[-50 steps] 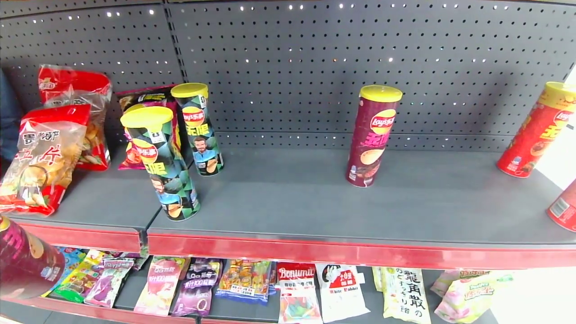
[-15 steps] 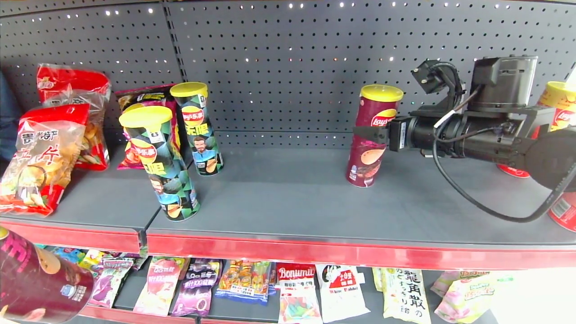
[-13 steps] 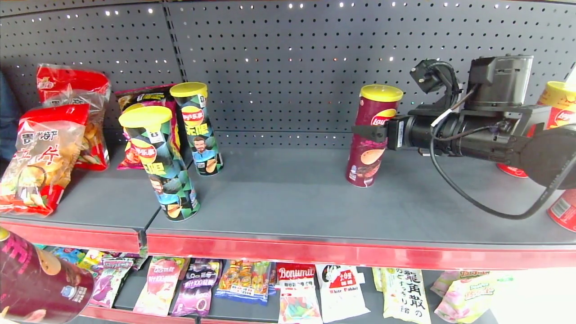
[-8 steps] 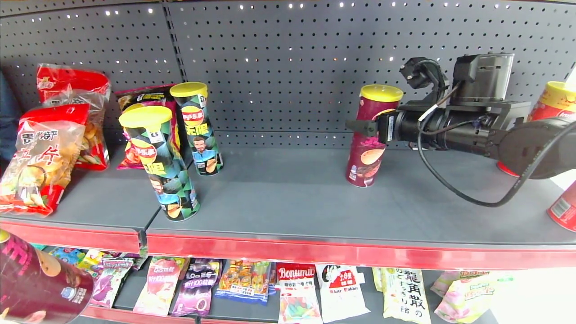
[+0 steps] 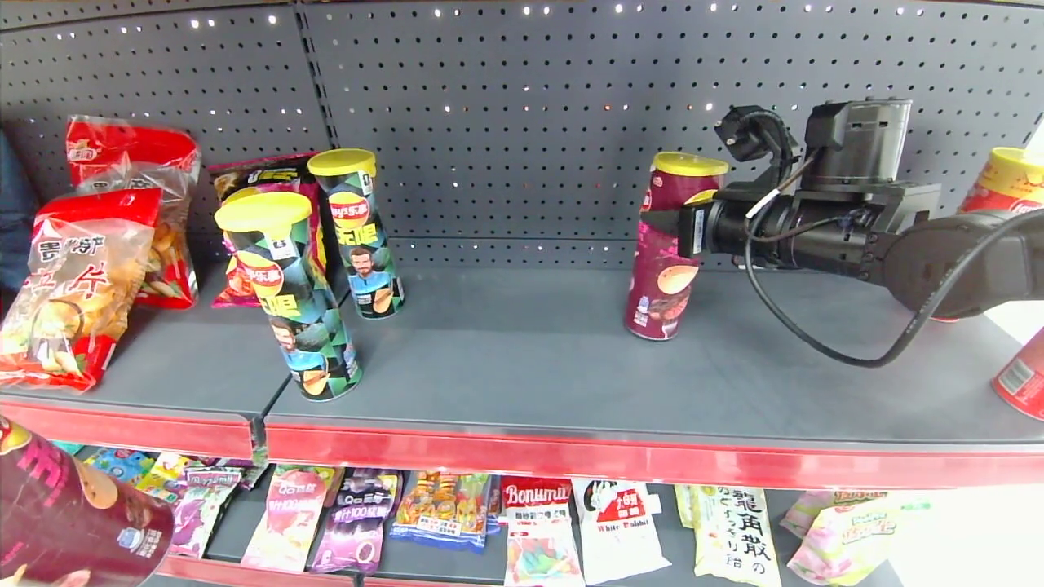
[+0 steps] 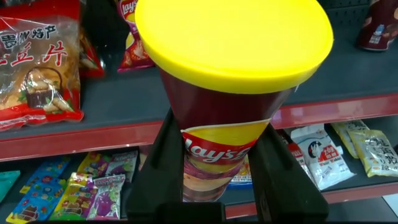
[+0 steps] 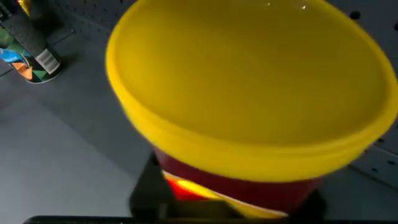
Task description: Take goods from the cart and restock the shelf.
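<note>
A grey shelf with a red front edge stands before a pegboard. Five upright cans with yellow lids are on it.

- **Left:** two green cans, a near green can and a far green can.
- **Right of the middle:** one maroon can.
- **Right edge:** two red cans, a far red can and a near red can cut off by the frame.

Three bags lie at the shelf's left end. A near red bag is in front, a far red bag is behind it, and a dark bag leans behind the green cans.

The right gripper comes in from the right at the maroon can's upper half. The right wrist view shows that can's lid close up. Dark fingers press on both sides of the body just under the lid, pinching the can. Its base still touches the shelf.

A sixth can, the second maroon can, is at the near left, lower than the shelf's front edge. The left gripper pinches it, with fingers pressed to either side of its body below the lid.

On the lower shelf lies a row of small packets, too overlapped to count.
</note>
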You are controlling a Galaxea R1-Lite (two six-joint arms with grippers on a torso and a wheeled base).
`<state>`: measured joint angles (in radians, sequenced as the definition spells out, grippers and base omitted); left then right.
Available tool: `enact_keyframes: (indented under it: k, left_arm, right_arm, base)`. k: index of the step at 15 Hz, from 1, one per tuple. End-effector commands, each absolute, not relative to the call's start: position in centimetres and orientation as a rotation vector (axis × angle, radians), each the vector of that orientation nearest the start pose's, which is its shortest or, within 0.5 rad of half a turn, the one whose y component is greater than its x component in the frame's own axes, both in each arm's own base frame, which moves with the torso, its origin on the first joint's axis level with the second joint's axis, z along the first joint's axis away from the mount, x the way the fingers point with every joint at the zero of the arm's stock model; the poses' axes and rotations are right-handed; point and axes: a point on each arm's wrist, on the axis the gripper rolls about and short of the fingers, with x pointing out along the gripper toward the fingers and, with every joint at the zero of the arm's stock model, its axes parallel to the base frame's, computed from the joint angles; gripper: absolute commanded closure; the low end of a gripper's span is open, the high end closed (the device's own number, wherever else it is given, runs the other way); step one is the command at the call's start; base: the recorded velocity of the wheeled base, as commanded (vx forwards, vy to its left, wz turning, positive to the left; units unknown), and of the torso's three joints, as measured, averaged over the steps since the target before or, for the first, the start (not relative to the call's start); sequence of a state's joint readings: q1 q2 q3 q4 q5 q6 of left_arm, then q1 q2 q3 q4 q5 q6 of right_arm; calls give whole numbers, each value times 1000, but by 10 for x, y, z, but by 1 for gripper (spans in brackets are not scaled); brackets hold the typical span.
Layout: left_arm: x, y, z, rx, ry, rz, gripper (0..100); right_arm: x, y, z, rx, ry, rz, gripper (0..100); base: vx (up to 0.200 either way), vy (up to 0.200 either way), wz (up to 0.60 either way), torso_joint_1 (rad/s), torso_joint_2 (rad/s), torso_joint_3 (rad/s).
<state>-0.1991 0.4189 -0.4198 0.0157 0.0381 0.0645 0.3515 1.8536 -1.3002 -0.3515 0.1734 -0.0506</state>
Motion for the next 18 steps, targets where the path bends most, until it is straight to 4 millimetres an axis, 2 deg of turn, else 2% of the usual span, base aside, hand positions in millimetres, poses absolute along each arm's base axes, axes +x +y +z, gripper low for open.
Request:
enact_keyframes:
  k: [1,6,9,13,15,18]
  left_arm:
    - [1,1,193,66,7,-161,100]
    - [1,1,191,66,10,-162,100]
    - [1,1,190,66,13,-162,100]
    - [0,1,190,66,9,-161,100]
    - [-1,1,189,66,6,-160,100]
    - [-1,1,189,66,6,-160,100]
  right_arm:
    - [334,133,250,-69,175,532,100]
    - [269,140,270,-101,218,494,100]
    - [258,141,276,-105,198,446,100]
    - [247,157,274,-54,208,342,100]
    - [242,167,266,-43,226,268,100]
    - [234,177,260,-25,243,256,100]
  base:
    - [0,0,0,0,0,0]
    - [0,0,0,0,0,0]
    - [0,0,0,0,0,0]
    - [0,0,0,0,0,0]
    - [0,0,0,0,0,0]
    - [0,0,0,0,0,0]
